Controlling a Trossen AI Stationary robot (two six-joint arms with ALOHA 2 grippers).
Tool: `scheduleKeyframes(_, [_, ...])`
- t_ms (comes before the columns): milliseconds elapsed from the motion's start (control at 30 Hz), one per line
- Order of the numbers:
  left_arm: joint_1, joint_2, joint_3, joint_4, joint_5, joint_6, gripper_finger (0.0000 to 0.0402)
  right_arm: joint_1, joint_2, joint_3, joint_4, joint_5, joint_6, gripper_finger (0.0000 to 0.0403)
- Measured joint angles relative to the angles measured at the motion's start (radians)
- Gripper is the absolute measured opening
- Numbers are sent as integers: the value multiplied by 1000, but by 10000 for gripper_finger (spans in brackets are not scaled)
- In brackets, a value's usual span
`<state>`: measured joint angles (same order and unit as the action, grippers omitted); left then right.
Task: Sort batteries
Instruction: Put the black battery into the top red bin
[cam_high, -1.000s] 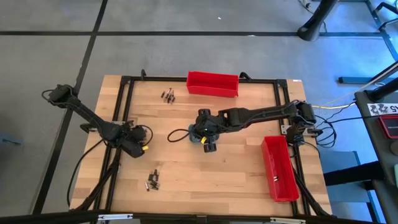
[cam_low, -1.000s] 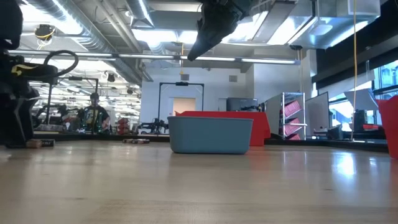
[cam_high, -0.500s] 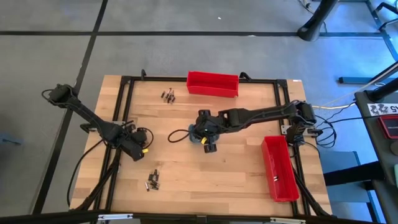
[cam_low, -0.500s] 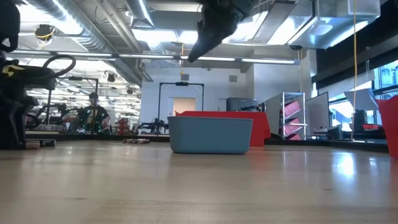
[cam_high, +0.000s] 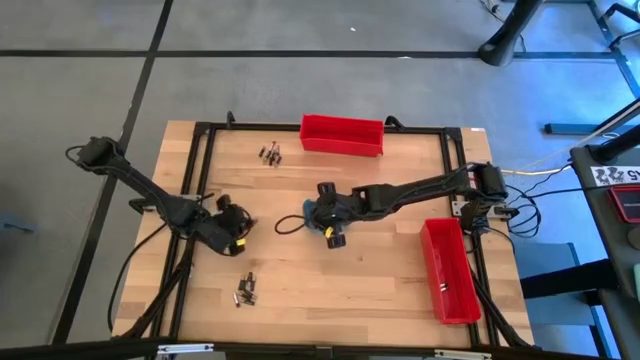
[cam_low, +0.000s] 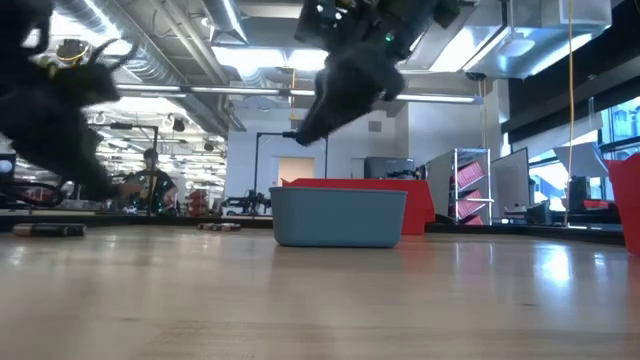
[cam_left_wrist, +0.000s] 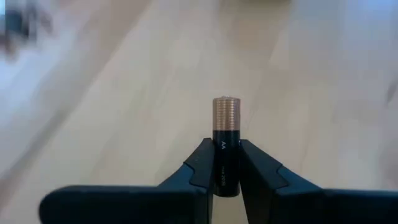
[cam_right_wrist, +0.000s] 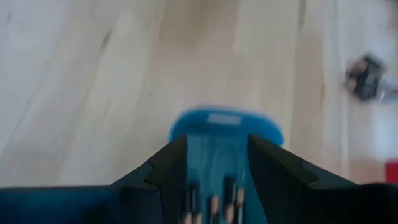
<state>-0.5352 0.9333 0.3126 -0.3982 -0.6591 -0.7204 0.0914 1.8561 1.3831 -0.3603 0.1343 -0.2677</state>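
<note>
Left hand pinched one battery upright above the counter, mid-carry. Next, I judged, came a drop into the blue tray, where my right hand hovered, parted.

We see a table of pale wood with visible grain and a smooth, faintly sheeny finish, edged by a dark matt frame. The battery pinched in the left gripper has a satiny copper-toned metal top over a glossy black jacket, between matt black plastic-looking fingers. The two red bins and the blue tray look like smooth moulded plastic.
</note>
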Motion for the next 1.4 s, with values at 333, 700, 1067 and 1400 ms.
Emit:
scheduleKeyframes(333, [80, -2, 2, 674, -40, 630, 40, -83, 0, -102, 571, -206, -18, 170])
scheduleKeyframes(700, [110, -2, 3, 962, 50, 878, 40, -94, 45, -132, 1028, -384, 126, 170])
scheduleKeyframes(1067, [104, -2, 5, 989, 54, 888, 40, -104, 28, -132, 1012, -418, 106, 170])
scheduleKeyframes(1400, [97, -4, 5, 985, 43, 904, 42, -113, 24, -132, 975, -577, 133, 170])
